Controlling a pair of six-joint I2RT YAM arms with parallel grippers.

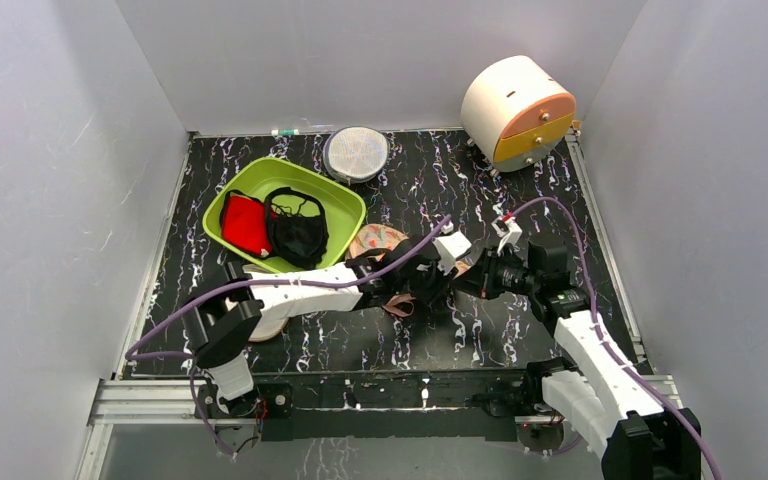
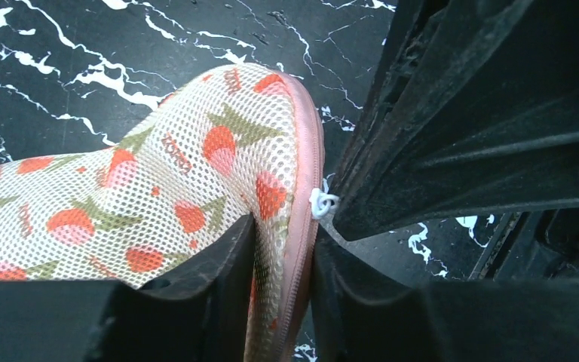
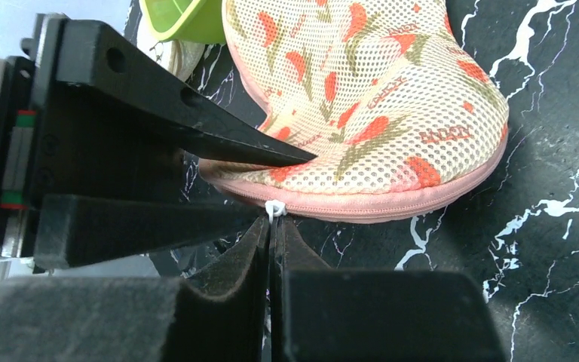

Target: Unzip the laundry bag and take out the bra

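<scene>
We see the bag (image 1: 378,240) at mid-frame on the tabletop (image 1: 410,350). Our left pincer (image 2: 283,249) is closing on its pink rim; our right pincer (image 3: 274,223) is closed on the white zip pull (image 3: 274,206) just beside it.

Laundry bag (image 3: 377,98): beige mesh, red-orange strawberry print, pink rim zip shut, white pull (image 3: 274,207); lies mid-table (image 1: 440,180).

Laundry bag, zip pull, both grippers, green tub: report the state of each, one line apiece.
laundry bag: zipped shut along the rim that shows.
zip pull: pinched by the right gripper.
left gripper: closing on the laundry bag's rim.
right gripper: shut on the zip pull.
green tub: holds a red garment and a black bra.
maroon bra: not in view.
</scene>
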